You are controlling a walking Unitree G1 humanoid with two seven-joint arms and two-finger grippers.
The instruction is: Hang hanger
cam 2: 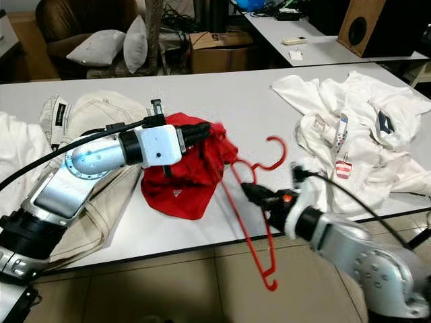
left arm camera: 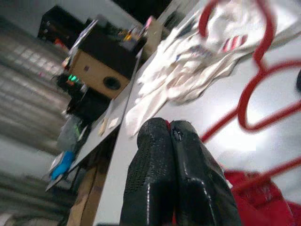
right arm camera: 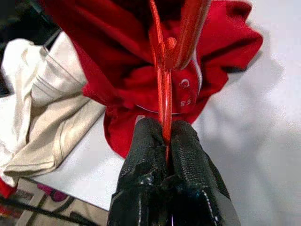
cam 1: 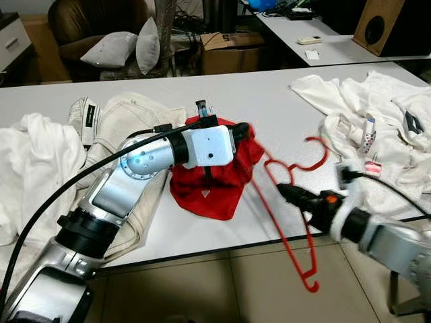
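Note:
A red plastic hanger (cam 1: 296,168) slants over the front edge of the white table (cam 1: 269,94), its hook toward the white clothes and one end hanging past the edge. My right gripper (cam 1: 283,190) is shut on one of its thin bars (right arm camera: 163,94). A red garment (cam 1: 209,182) lies crumpled mid-table, with part of the hanger running into its folds. My left gripper (cam 1: 242,131) is at the garment's upper right edge, fingers (left arm camera: 155,155) pressed together with a sliver of red cloth between them.
A heap of white clothes (cam 1: 377,114) covers the table's right side. Beige trousers (cam 1: 128,114) and white cloth (cam 1: 34,148) lie under my left arm. Behind the table stand an armchair with pillows (cam 1: 114,47), a cardboard box (cam 1: 229,50) and a wooden speaker (cam 1: 390,23).

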